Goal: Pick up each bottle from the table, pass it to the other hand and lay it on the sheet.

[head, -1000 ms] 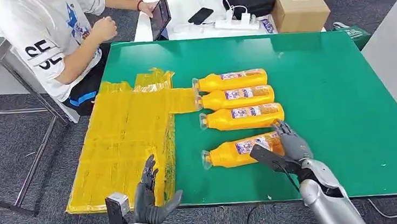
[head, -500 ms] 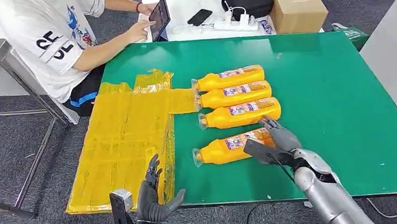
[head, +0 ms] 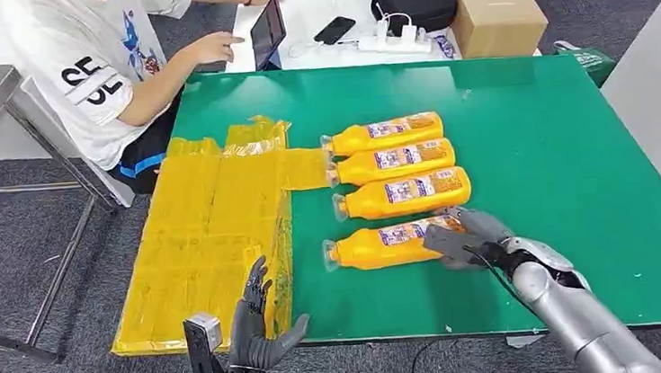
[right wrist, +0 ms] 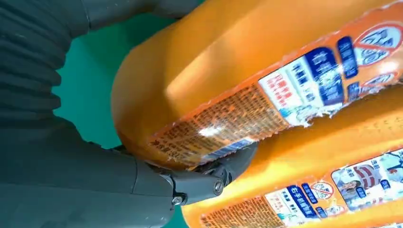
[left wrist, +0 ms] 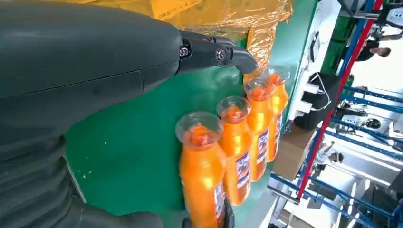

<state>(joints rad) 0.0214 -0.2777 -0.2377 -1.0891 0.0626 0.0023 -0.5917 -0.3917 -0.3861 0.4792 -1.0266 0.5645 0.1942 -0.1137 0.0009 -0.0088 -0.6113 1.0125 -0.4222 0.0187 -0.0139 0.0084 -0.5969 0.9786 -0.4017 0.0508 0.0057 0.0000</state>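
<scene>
Four orange bottles lie on their sides on the green desk (head: 579,174), caps toward the yellow sheet (head: 209,233). The right hand (head: 462,236) wraps the base end of the nearest bottle (head: 386,245), fingers and thumb closed around it; this bottle lies apart from the other three bottles (head: 393,165), which lie side by side just beyond it. Each carries a white-and-blue label with small print too fine to read. The left hand (head: 258,324) is spread and holds nothing, at the desk's near edge by the sheet. A person (head: 109,70) in a white shirt printed "SE" sits at the far left, by a tablet (head: 266,30).
</scene>
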